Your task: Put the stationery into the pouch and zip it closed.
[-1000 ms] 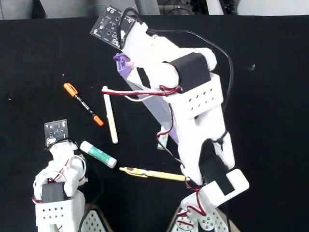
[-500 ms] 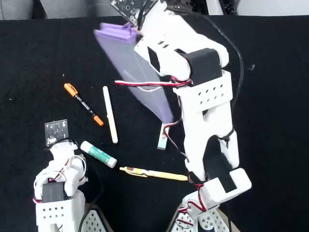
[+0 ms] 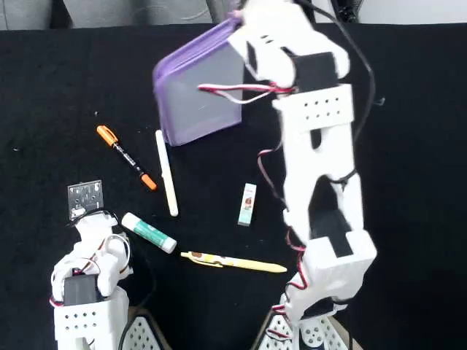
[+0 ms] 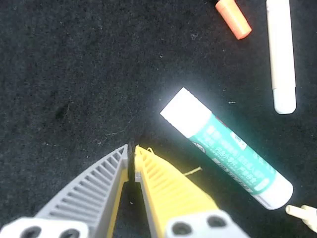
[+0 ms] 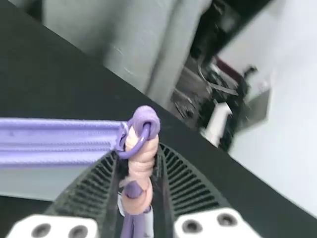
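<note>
The purple pouch [image 3: 197,91] hangs lifted above the table's far middle, held at one corner by my right gripper [image 5: 138,148], which is shut on the pouch's zipper pull [image 5: 141,130]. On the table lie an orange marker [image 3: 125,156], a cream pen [image 3: 167,173], a green glue stick [image 3: 148,232], a yellow pen [image 3: 232,262] and a small eraser [image 3: 247,204]. My left gripper [image 4: 131,156] rests shut near the front left, just beside the glue stick [image 4: 225,148], with nothing in it.
The black table top [image 3: 58,87] spreads all round. The right arm [image 3: 317,168] stands tall over the middle right. A grey wall and cluttered room lie behind the table's far edge.
The right arm has swung up and back, carrying the held-up pouch farther back and turning it flat-side up. The eraser beneath it has come into full sight. The left arm is still.
</note>
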You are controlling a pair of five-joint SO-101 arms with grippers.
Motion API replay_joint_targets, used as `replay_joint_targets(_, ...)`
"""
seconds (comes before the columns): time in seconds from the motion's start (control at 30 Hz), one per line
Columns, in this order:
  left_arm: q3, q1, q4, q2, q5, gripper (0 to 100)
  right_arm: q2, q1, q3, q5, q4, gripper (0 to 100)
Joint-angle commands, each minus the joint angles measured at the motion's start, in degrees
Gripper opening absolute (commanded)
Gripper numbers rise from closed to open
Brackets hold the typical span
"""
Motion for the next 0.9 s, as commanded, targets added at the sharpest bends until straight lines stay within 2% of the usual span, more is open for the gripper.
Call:
replay_joint_targets(0.0, 1.4, 0.2, 0.3, -0.3, 0.0, 3, -0.3, 5.1, -3.3, -0.8, 0.1, 1.1)
replay_joint_targets(0.27, 1.4, 0.2, 0.3, -0.3, 0.0, 3, -0.7, 10.9, -4.6, -0.3, 9.1, 1.1)
replay_joint_targets(0.43, 1.4, 0.2, 0.3, -0.3, 0.0, 3, -0.7, 10.7, -8.7, 9.7, 22.5, 1.1)
replay_joint_targets(0.57, 1.4, 0.2, 0.3, -0.3, 0.0, 3, -0.7, 12.1, -14.4, 10.9, 29.8, 1.1)
replay_joint_targets(0.7, 1.4, 0.2, 0.3, -0.3, 0.0, 3, -0.3, 14.6, -20.9, 11.5, 29.7, 1.1)
replay_joint_targets(0.87, 1.4, 0.2, 0.3, -0.3, 0.0, 3, -0.2, 16.8, -24.4, 11.8, 22.9, 1.1)
